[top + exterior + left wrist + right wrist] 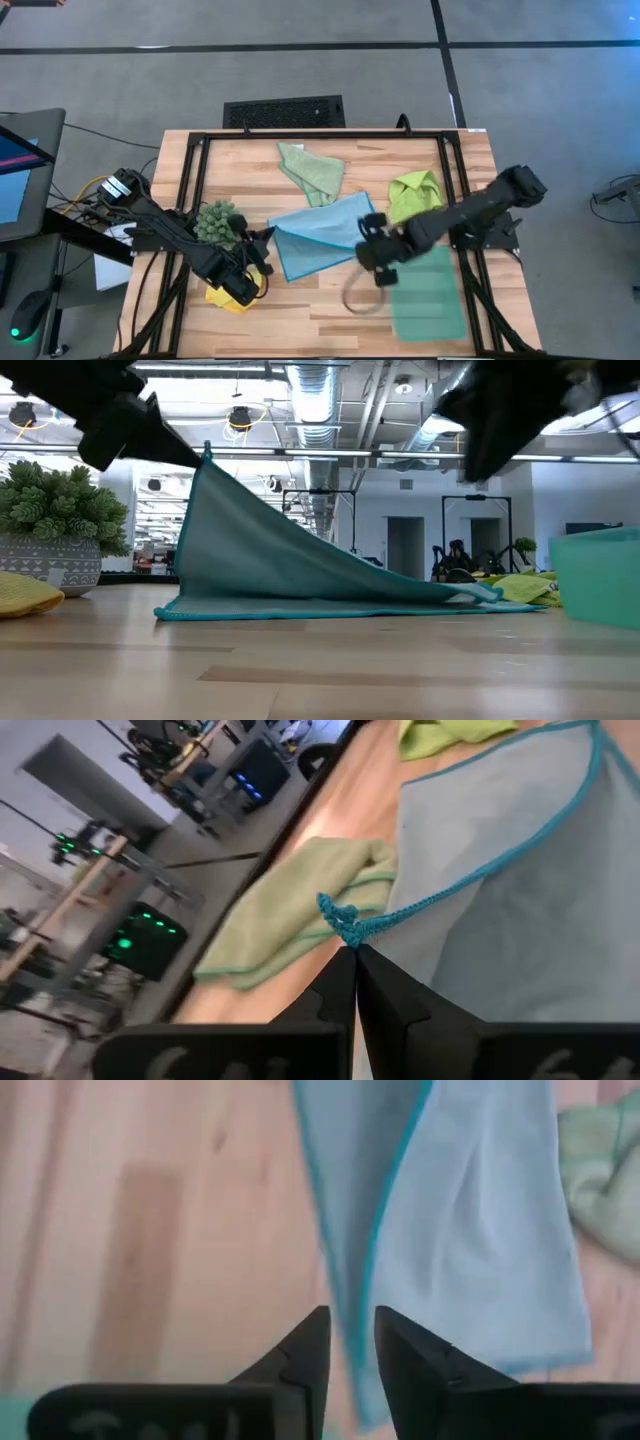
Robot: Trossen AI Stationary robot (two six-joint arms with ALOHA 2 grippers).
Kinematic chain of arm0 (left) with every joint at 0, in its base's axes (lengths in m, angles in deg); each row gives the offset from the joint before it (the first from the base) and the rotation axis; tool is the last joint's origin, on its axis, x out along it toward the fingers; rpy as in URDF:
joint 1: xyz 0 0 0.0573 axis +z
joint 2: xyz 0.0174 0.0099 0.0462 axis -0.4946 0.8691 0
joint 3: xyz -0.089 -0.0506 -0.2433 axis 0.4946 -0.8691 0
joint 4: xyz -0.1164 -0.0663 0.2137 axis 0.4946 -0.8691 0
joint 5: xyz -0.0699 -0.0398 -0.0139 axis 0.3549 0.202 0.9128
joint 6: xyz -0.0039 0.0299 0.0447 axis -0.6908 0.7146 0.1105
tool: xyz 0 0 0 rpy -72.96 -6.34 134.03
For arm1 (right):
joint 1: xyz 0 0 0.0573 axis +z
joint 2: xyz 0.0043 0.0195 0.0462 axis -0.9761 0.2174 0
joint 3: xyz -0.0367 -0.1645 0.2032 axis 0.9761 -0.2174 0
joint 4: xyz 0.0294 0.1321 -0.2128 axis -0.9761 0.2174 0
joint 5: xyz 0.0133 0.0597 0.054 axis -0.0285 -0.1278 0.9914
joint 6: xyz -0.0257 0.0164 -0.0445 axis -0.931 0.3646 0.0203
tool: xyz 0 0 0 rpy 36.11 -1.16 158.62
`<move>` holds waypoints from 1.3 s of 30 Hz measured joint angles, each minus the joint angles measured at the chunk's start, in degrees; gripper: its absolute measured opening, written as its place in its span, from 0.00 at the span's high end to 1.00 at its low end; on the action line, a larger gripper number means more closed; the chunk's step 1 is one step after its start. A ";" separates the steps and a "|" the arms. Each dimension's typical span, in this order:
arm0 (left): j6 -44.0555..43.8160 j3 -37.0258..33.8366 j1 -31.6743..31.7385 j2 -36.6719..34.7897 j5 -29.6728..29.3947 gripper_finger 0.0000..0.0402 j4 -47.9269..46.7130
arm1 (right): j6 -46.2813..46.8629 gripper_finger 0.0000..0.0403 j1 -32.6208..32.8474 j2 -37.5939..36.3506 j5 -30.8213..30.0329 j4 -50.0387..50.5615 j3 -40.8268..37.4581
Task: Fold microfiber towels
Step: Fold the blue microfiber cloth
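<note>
Pinching one stitched corner of the light blue towel [320, 238] in the fully closed left gripper [355, 952] and holding it raised above the table [300, 310] near its centre, with the half-open right gripper [352, 1320] hovering well above the towel's teal-stitched edge and gripping nothing yet. Risking loss of that corner, only a small bunch of hem sitting between the left fingertips, and risking a missed or double-layer grab if closing off the edge. Showing nothing inside the teal tray [430, 298] at the table's right side.

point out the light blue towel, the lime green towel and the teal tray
light blue towel [318, 235], high view, middle of the spread cloth
lime green towel [412, 192], high view, centre of the crumpled cloth
teal tray [428, 295], high view, bare floor of the tray
</note>
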 joint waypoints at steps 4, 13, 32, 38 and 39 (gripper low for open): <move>-1.58 1.26 -0.04 0.00 -0.06 1.00 -4.81 | -7.68 0.68 -7.54 3.67 7.01 -0.22 0.11; -5.84 1.48 -1.67 0.04 1.55 1.00 -6.67 | -25.27 0.60 -10.00 12.94 11.64 6.34 0.02; -5.84 1.46 -1.75 0.07 1.75 1.00 -6.56 | -28.81 0.94 -7.86 17.07 1.91 3.92 0.02; -5.65 1.46 -2.15 0.05 1.47 1.00 -6.58 | -25.72 0.96 -6.23 16.10 4.16 4.90 1.26; -5.40 1.46 -2.24 0.05 1.47 1.00 -6.56 | -25.63 0.96 -5.74 15.84 4.25 4.88 1.89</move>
